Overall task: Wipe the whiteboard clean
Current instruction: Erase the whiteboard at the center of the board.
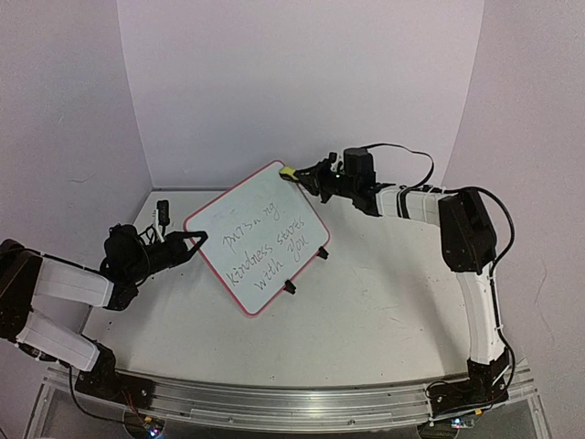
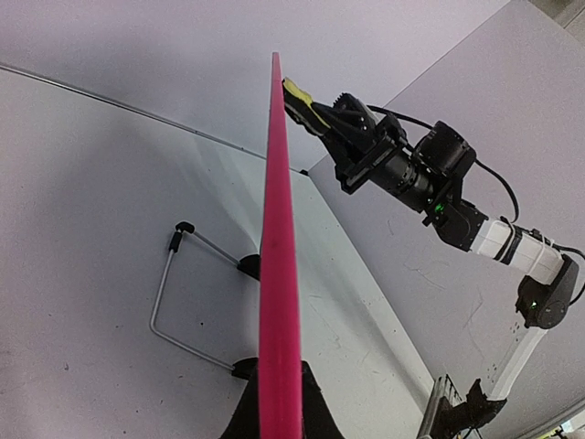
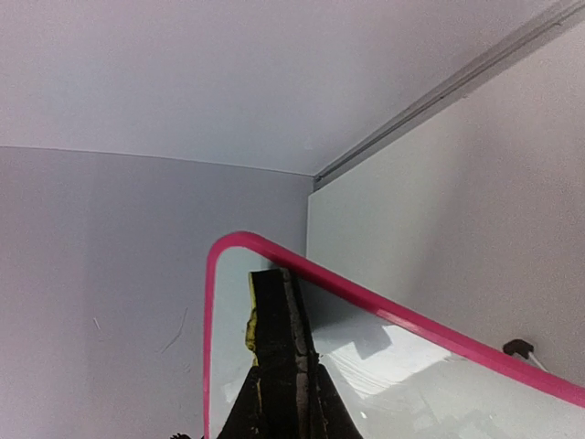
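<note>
Found the whiteboard (image 1: 260, 240) over the left-centre of the white table (image 1: 393, 311), turned corner-on like a diamond: one corner far, one near, one toward each arm. Saw its written face turned up toward the overhead camera. Could not pick a long axis with confidence from a near-square outline. Read the dark handwritten lines as running from near left to far right, parallel to the far-left edge. Counted three lines of writing, all unerased. Noted the thin pink-red frame all round. Got only that frame in the left wrist view, edge-on and running straight up the picture.

Saw the left gripper (image 1: 196, 236) clamped narrow on the corner facing the left arm, a dark finger on each side of the pink edge. Saw the right gripper (image 1: 309, 176) closed tight on a small yellow-and-black block (image 1: 288, 172). Placed that block at the far corner of the board, over the white face just inside the frame, touching or very nearly so.

Made out two small black feet (image 1: 290, 288) along the near-right edge. Picked out a bent wire stand (image 2: 156, 306) behind the board's back in the left wrist view. Could not judge contact between feet and table.
</note>
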You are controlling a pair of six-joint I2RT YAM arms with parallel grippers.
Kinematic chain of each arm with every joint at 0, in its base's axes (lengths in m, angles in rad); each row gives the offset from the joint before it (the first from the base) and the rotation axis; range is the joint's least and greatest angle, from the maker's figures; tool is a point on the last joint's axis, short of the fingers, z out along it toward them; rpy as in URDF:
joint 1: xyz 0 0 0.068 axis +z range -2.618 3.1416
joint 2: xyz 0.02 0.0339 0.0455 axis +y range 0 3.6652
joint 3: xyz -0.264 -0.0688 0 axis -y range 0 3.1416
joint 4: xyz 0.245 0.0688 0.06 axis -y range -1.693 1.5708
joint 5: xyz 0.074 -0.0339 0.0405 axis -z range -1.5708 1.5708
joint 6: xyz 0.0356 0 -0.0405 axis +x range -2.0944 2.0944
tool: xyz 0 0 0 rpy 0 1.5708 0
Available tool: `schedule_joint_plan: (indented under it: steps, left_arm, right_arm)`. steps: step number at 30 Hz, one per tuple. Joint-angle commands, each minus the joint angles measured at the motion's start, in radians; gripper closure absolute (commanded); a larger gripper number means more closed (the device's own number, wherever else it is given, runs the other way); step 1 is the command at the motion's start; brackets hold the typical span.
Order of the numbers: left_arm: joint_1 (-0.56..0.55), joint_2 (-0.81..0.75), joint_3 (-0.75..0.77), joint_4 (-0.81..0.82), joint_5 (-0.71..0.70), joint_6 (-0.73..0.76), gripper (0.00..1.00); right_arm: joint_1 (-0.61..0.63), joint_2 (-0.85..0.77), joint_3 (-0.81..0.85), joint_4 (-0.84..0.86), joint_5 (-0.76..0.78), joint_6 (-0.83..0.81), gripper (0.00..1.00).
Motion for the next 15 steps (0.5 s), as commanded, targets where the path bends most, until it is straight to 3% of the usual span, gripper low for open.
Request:
schedule_joint_plan:
  steps: [1, 4, 11, 15]
  left_arm:
    - [-0.018, 0.032, -0.016, -0.088, 0.094, 0.084, 1.00]
    - [-0.018, 0.031, -0.016, -0.088, 0.092, 0.085, 1.00]
    - [-0.018, 0.025, -0.017, -0.088, 0.092, 0.082, 1.00]
    - [-0.018, 0.023, -0.018, -0.086, 0.095, 0.080, 1.00]
  right_arm:
    - [0.058, 0.046, 0.093, -0.016, -0.034, -0.006, 1.00]
    - [0.077, 0.029, 0.048, -0.004, -0.047, -0.013, 1.00]
    - [0.088, -0.098, -0.306, 0.138, -0.020, 0.016, 1.00]
    - [0.088, -0.116, -0.418, 0.210, -0.036, 0.039, 1.00]
